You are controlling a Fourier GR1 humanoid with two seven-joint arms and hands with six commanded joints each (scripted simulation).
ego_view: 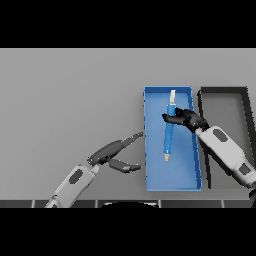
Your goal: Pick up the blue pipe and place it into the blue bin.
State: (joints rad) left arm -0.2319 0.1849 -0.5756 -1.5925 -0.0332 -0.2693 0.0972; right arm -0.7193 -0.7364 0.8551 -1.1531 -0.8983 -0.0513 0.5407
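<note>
The blue pipe (169,134), a slim blue tube with pale ends, lies lengthwise over the blue bin (171,180). My right hand (185,118) comes in from the right and has its dark fingers curled round the pipe's upper part. Whether the pipe rests on the bin floor or hangs just above it I cannot tell. My left hand (115,152) is over the grey table just left of the bin, fingers straight and pointing toward the bin's left wall, thumb spread below, holding nothing.
A black bin (223,90) stands right beside the blue bin, partly covered by my right forearm (226,149). The grey table (65,100) stretches wide to the left and behind.
</note>
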